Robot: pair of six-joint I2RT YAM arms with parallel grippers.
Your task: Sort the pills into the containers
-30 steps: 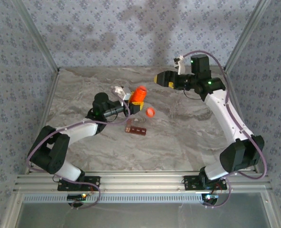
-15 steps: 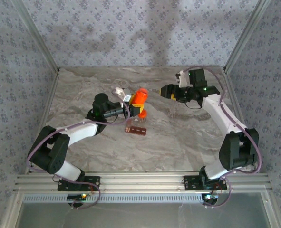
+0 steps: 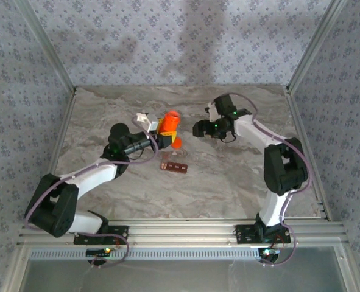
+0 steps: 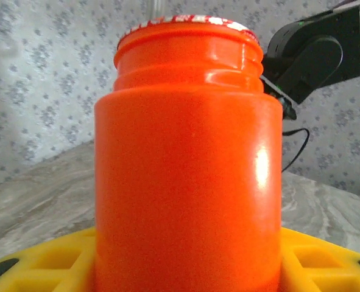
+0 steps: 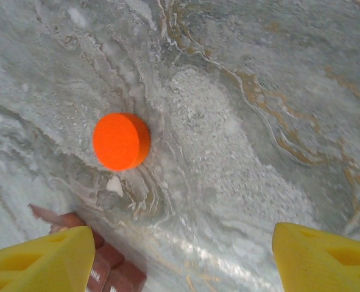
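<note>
Noted left gripper (image 4: 186, 271) pinching the orange bottle (image 4: 186, 158) low on its body, with yellow fingers (image 4: 39, 267) pressed to both sides. Saw the bottle upright in the left wrist view, with bare threads on the neck and a red-and-white edge at the mouth; could not tell whether sealed. Could not tell whether its base touches the table (image 3: 240, 182). Noted right gripper (image 5: 183, 255) spread wide, with bare marble-patterned table between its yellow tips, aimed downward and facing the bottle from near by without touching it. Logged an orange cap (image 5: 121, 141) lying flat on the table ahead of the right gripper's tips, off centre toward the tip at the left of the wrist view, clear of both. Found the containers (image 3: 174, 165), dark red-brown, on the table just beside that same tip and partly hidden behind it in the right wrist view. Placed the containers, relative to the left gripper, on the near side of the held bottle, close but apart from it. Could not make out anything inside the compartments. Saw the right arm's black housing (image 4: 307, 55) beyond the bottle's shoulder in the left wrist view.
</note>
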